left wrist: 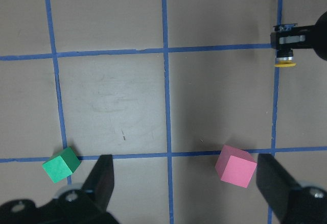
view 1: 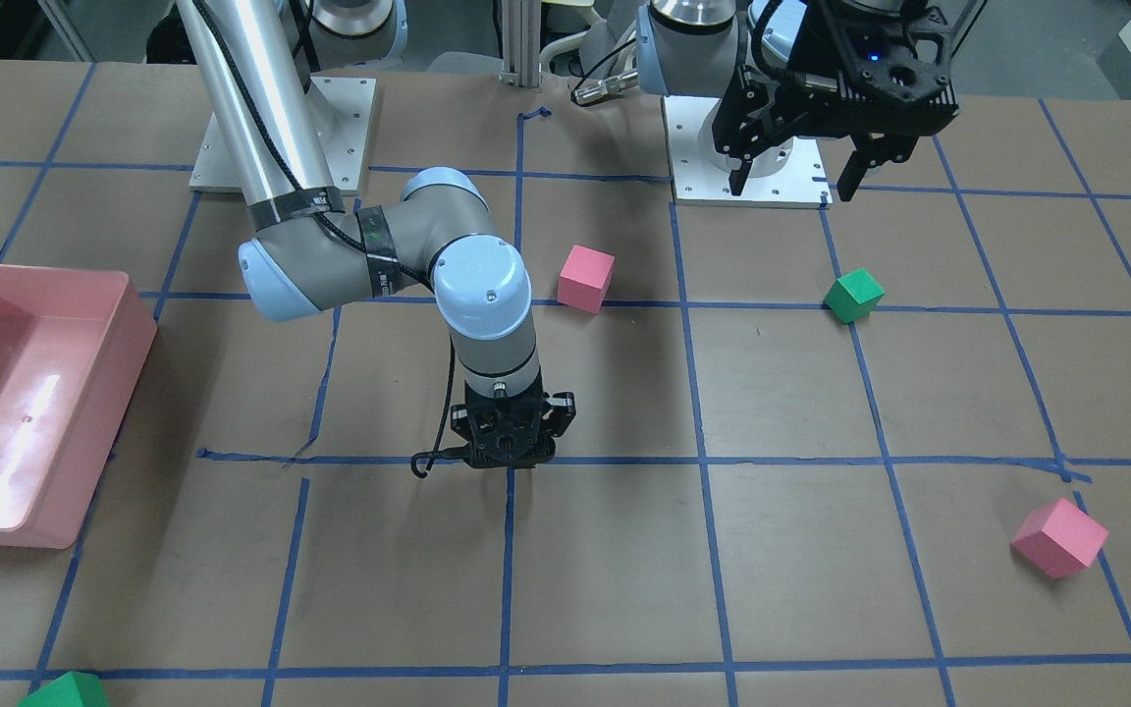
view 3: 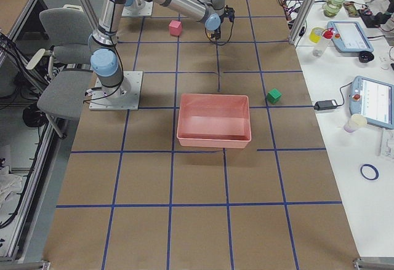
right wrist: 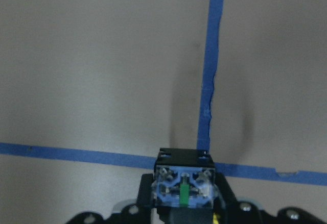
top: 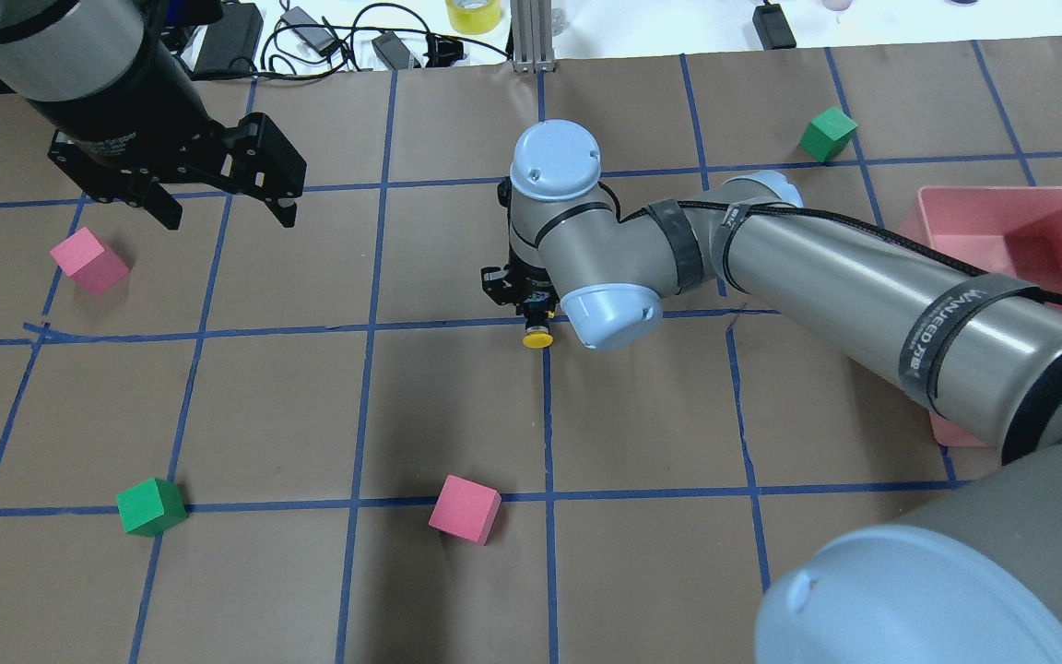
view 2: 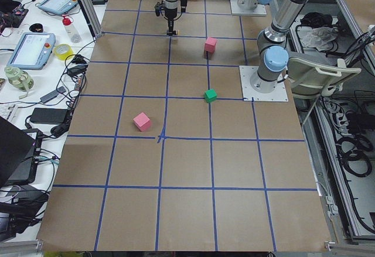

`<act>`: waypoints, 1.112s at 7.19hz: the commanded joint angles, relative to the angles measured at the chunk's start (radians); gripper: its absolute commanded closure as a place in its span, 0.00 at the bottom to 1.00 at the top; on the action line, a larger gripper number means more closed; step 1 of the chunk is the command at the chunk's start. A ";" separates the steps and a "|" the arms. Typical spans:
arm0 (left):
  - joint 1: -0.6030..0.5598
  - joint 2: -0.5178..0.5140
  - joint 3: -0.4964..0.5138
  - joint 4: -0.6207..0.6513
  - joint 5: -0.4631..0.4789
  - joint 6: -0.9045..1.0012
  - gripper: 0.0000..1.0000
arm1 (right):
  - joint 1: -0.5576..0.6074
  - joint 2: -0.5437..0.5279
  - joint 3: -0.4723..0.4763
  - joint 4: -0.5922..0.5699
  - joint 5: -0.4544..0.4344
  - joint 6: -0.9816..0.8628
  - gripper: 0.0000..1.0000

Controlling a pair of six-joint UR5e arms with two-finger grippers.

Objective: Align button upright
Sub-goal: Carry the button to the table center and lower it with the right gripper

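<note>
You have the button (top: 538,337) lying on its side: a round yellow mushroom cap, glossy and flat-edged, on a short black body. In the right wrist view its far end is a pale block with small metal terminals and 1 green strip down the middle. The cap points toward the bottom of the overhead view, so its axis runs along the table (top: 402,406) rather than upright. The right end effector (top: 531,309) comes straight down on it at the centre of that view and pinches the black body between its 2 fingers. The cap sticks out just past the fingers on the lower side. The button sits over a crossing of 2 blue tape lines (top: 457,324), and you cannot tell whether it touches the table. The left end effector (top: 229,214) hangs in the upper left of the overhead view, well apart from the button, its 2 black fingers spread wide. The table is covered in matte brown paper, gridded with the tape. On it lie 2 pink cubes (top: 88,261) (top: 465,509) and 2 green cubes (top: 151,506) (top: 828,133), matte and sharp-edged. A shiny pink rectangular bin (top: 1001,195) stands at the right edge.
</note>
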 commanded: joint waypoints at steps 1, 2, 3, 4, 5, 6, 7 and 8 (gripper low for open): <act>0.000 0.000 0.000 0.000 0.000 0.000 0.00 | 0.011 0.000 0.028 -0.040 0.005 0.002 0.98; 0.000 0.000 0.000 0.000 0.000 0.000 0.00 | 0.015 0.000 0.035 -0.040 0.004 0.000 0.98; 0.000 0.000 0.000 0.000 0.000 0.000 0.00 | 0.018 0.000 0.043 -0.040 0.004 0.000 0.98; 0.002 0.000 0.000 0.000 0.000 0.000 0.00 | 0.018 -0.002 0.046 -0.040 0.005 0.000 0.96; 0.000 0.000 0.000 0.000 0.000 0.000 0.00 | 0.018 -0.002 0.046 -0.040 0.004 0.000 0.87; 0.000 0.000 0.000 0.000 0.000 0.000 0.00 | 0.018 -0.002 0.046 -0.040 -0.002 -0.001 0.60; 0.000 0.000 0.000 0.000 0.000 0.000 0.00 | 0.018 -0.002 0.046 -0.040 -0.002 -0.001 0.45; 0.000 0.000 0.000 0.000 0.000 0.000 0.00 | 0.018 -0.002 0.048 -0.040 0.002 -0.001 0.31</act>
